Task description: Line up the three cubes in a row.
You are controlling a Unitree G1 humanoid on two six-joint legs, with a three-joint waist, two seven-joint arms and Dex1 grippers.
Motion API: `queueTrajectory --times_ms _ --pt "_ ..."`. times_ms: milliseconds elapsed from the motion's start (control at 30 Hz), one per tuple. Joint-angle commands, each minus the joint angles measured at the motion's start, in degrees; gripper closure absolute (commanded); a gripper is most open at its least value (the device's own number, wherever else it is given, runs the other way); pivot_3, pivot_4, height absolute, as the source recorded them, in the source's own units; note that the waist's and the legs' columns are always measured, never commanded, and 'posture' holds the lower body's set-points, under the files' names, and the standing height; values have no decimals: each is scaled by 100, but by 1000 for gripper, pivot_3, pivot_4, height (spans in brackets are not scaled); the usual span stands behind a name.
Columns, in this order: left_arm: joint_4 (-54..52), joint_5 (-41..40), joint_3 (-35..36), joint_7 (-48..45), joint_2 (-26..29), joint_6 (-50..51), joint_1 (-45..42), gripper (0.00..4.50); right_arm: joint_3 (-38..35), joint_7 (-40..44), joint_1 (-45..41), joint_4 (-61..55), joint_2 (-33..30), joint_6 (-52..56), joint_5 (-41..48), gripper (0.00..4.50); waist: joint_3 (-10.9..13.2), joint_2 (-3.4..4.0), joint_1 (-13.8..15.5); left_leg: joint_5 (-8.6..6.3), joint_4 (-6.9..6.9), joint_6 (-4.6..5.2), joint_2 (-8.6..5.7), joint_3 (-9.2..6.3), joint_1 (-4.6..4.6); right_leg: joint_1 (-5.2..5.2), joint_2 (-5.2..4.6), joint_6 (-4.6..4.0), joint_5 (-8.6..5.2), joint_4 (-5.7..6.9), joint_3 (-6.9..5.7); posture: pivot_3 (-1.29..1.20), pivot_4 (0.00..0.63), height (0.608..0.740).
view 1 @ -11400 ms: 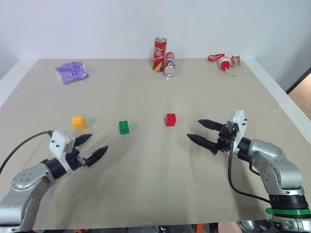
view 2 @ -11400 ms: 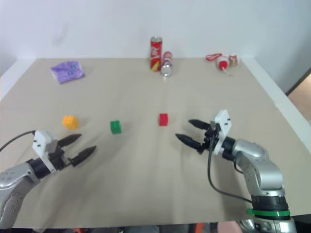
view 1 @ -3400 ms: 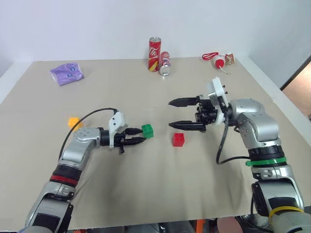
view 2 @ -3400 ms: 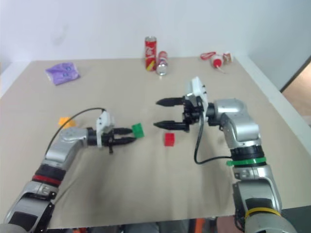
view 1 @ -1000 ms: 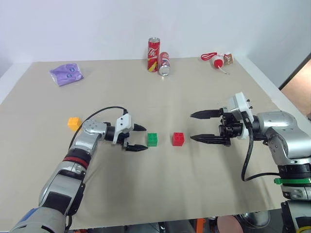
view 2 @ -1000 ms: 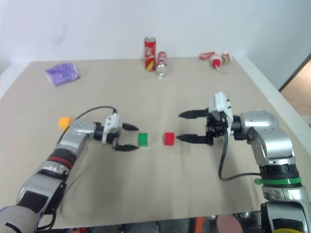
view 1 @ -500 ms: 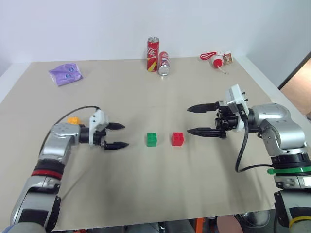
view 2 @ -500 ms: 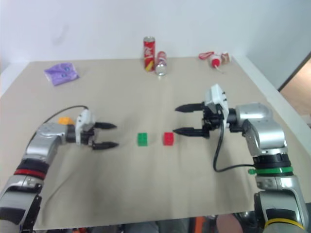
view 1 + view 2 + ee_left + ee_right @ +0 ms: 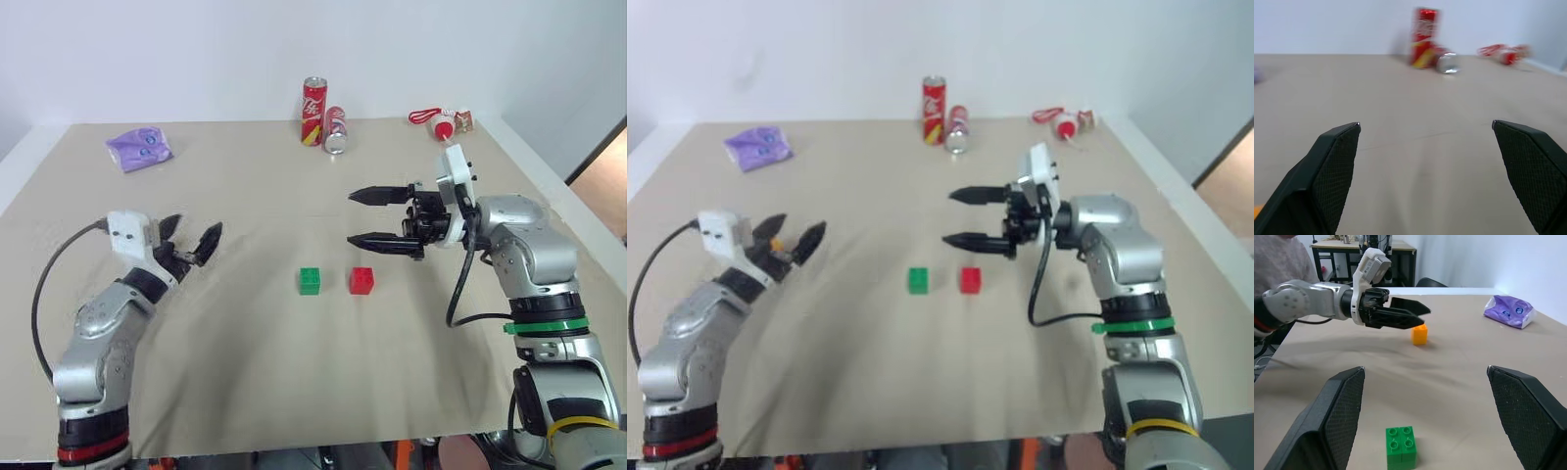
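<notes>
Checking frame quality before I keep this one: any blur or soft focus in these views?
Left wrist view: the red cans and far table edge look soft. Right wrist view: green cube and orange-yellow cube are crisp. Left eye view: soft shadows under the red cube, no glare.

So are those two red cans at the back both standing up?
No. One red can stands upright; the other can lies tipped on its side beside it, its silver end facing the robot.

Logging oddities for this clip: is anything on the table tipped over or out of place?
One soda can lies on its side against the upright can at the far edge. The orange-yellow cube sits apart from the green cube and red cube.
</notes>
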Motion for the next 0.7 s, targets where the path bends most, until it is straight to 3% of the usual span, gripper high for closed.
queueTrajectory --times_ms 33,133,233,700 --pt "-561 446 218 944 -146 -45 44 29 -15 96 -200 -33 31 -67 35 349 0 0 1 0 0 0 0 0 1 0 0 0 0 0 0 0 150 740" --pt "-642 736 650 1819 -411 -68 148 29 49 204 -137 -149 24 73 123 349 0 0 -2 0 0 0 1 -1 -1 -1 1 -3 -1 0 -2 0 150 740" --pt "-533 811 749 2041 -452 -21 221 29 99 291 -45 -261 10 80 112 349 0 -1 -12 -1 -3 -1 1 2 -1 -3 1 4 2 -1 1 0 150 740" --pt "767 921 286 1464 -106 -340 -38 29 -43 82 79 -547 110 156 162 349 -3 -5 0 -2 -3 -3 -2 -2 -6 -4 0 -7 -4 -4 -4 0 150 740"
